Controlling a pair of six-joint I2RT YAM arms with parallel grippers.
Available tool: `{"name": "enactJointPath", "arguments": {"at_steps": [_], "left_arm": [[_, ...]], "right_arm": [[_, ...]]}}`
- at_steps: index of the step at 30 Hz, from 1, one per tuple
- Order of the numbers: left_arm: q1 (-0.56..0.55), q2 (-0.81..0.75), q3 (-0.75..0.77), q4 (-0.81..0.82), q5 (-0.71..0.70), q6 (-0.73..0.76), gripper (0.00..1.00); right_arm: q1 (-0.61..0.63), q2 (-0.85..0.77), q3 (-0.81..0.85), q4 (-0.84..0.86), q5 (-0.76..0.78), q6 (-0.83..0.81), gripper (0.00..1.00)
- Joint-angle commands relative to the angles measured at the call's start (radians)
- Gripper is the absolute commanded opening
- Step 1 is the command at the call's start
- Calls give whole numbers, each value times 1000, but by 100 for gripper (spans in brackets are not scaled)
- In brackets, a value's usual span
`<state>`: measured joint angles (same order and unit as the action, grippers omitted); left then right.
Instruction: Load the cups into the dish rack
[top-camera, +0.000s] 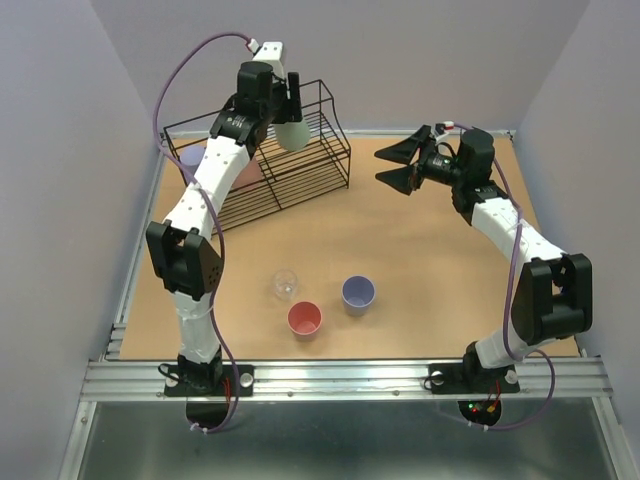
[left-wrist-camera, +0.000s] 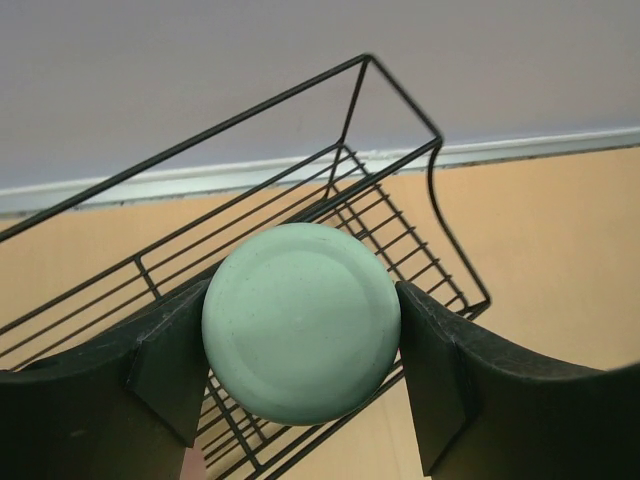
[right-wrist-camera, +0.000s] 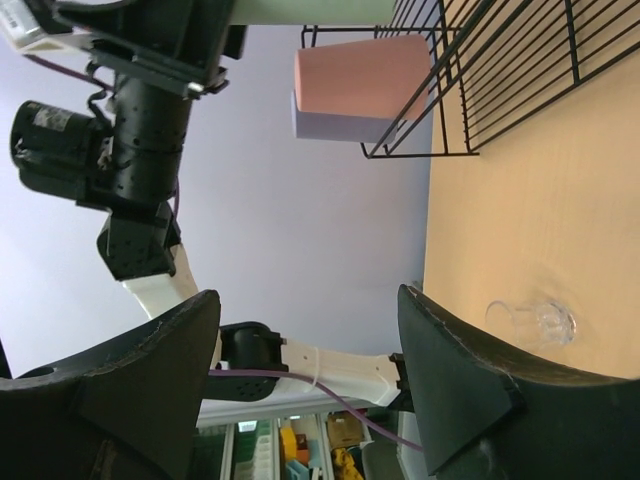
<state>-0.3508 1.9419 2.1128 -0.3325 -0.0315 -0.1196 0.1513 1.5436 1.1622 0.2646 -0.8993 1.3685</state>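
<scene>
- We see the sage green cup (left-wrist-camera: 300, 322) base-on in the left wrist view: round flat bottom, pale matte plastic, no marks. From the top it hangs over the far right end of the dish rack (top-camera: 300, 175).
- The rack is black wire & sits at the far left of the desk (top-camera: 430, 270). At its left end are the racked pink cup (right-wrist-camera: 360, 75) and the racked lavender cup (right-wrist-camera: 335, 127), with a gap btwn them.
- Near the front of the desk: the clear cup (top-camera: 285, 285), the loose pink cup (top-camera: 305, 319) and the loose lavender cup (top-camera: 358, 293); the last two stand mouth up.
- The left arm (top-camera: 215, 180) reaches up & fwd, wrist over the rack.
- The left fingers (left-wrist-camera: 165, 365) pinch the green cup from both sides.
- The right arm (top-camera: 505, 225) is bent at the elbow, wrist turned twd the rack.
- The right fingers (top-camera: 405, 152) are spread wide w/ nothing btwn them, touching nothing.
</scene>
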Motion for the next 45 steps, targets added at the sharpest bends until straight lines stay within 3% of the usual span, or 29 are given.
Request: {"name": "enactJointPath", "arguments": {"at_steps": [1, 36, 38, 39, 42, 45], "left_arm": [[4, -43, -59, 62, -90, 23, 0], [1, -181, -343, 24, -235, 90, 1], [1, -179, -332, 18, -237, 90, 18], [1, -181, -332, 15, -235, 92, 37], [3, -182, -323, 15, -232, 92, 64], [3, -178, -301, 6, -228, 90, 74]], "right_arm": [[-1, -36, -18, 5, -29, -22, 77], [5, 0, -24, -11, -46, -26, 77], [7, 0, -24, -11, -44, -25, 77], [8, -2, -24, -11, -44, -26, 77], [10, -5, -25, -11, -44, -26, 77], [10, -5, -27, -11, -46, -28, 77]]}}
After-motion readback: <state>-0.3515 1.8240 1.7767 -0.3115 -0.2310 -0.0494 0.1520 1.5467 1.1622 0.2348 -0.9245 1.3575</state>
